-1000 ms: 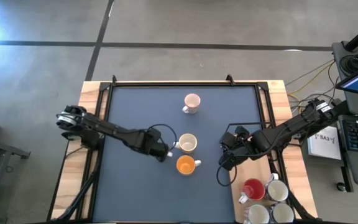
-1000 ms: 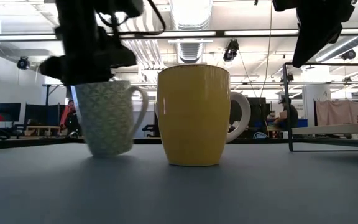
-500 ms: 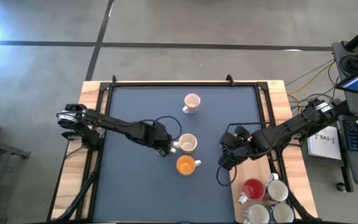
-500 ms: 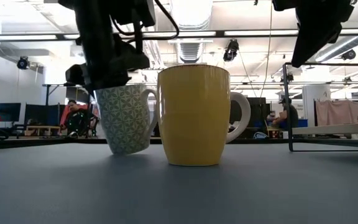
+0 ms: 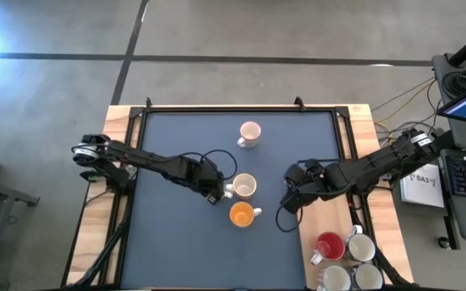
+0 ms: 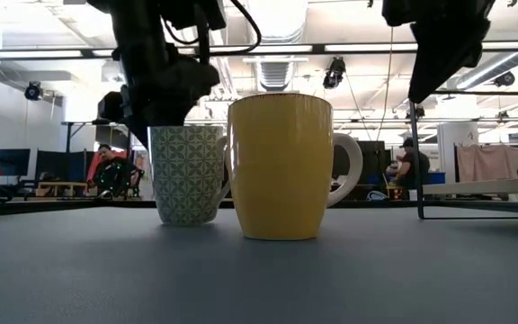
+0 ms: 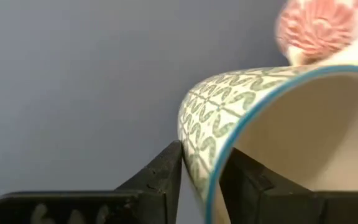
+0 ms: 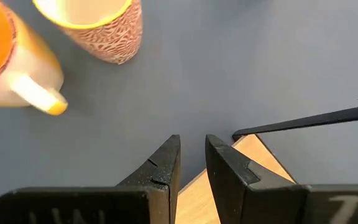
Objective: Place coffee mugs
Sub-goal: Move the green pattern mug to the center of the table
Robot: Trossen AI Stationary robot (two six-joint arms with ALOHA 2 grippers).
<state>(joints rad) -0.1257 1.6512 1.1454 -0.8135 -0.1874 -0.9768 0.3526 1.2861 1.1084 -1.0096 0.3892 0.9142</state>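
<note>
A green-patterned white mug [image 5: 244, 187] [image 6: 187, 175] stands upright on the dark mat, just behind an orange-yellow mug [image 5: 242, 214] [image 6: 280, 166]. My left gripper [image 5: 216, 194] [image 7: 204, 155] reaches down over the patterned mug's left side and straddles its rim. A pink mug [image 5: 250, 133] stands farther back. My right gripper [image 5: 290, 202] [image 8: 192, 146] hovers above the mat to the right of the orange mug [image 8: 5, 62], its fingers a little apart with nothing between them. My left gripper has one finger [image 7: 166, 177] outside the patterned mug's wall [image 7: 197, 155] and the other [image 7: 247, 183] inside, at the rim. It comes steeply from above, slanting from the table's left. The mug stands on its base on the mat. Whether the fingers touch the wall, I cannot tell.
A red mug [image 5: 329, 246] and white mugs [image 5: 361, 247] stand on the wooden strip at the near right. A black frame rail [image 8: 309, 121] [image 6: 416, 153] borders the mat's right side. Open mat lies left of and in front of the placed mugs.
My left gripper has carried the patterned mug a little toward the table's right, closer to the orange mug. The mug leaned half a second ago and now stands upright on the mat.
</note>
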